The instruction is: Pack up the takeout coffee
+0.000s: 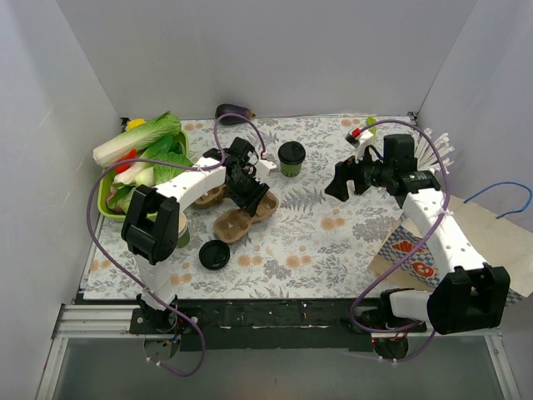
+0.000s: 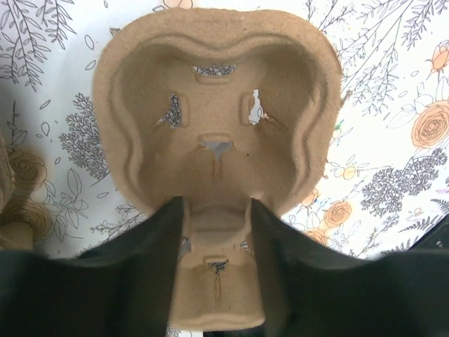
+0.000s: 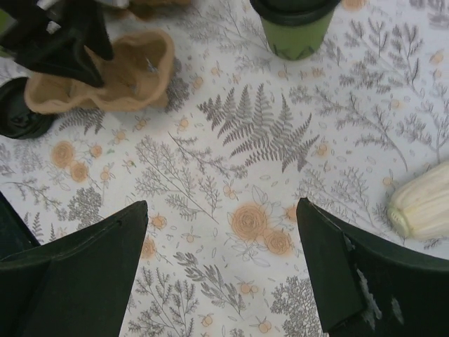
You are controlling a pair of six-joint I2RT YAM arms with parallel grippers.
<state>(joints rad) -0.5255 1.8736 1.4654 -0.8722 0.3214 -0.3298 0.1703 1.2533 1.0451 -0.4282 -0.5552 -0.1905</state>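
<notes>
Pulp, paper and plastic on a printed cover.
Cup carrier [image 2: 217,140] of rough, matt brown fibre; takeout coffee [image 1: 291,158] in smooth green paper under a black plastic lid; table cover [image 3: 231,175] matt, floral-printed; loose lid [image 1: 214,255] glossy black.

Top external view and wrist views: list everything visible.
takeout coffee: one, green cup with black lid, back centre
pulp cup carrier: one, brown, centre-left, in the left pincer
second carrier: one, brown, left of it, partly hidden
loose lid: one, black, near-left
green cup stack: count unclear, near-left, partly hidden
vegetable tray: one, green, far left, holding greens
eggplant: one, dark purple, back edge
paper bag: one, brown, right edge
left pincer: one, black, opening around the carrier
right pincer: one, black, open, empty
</notes>
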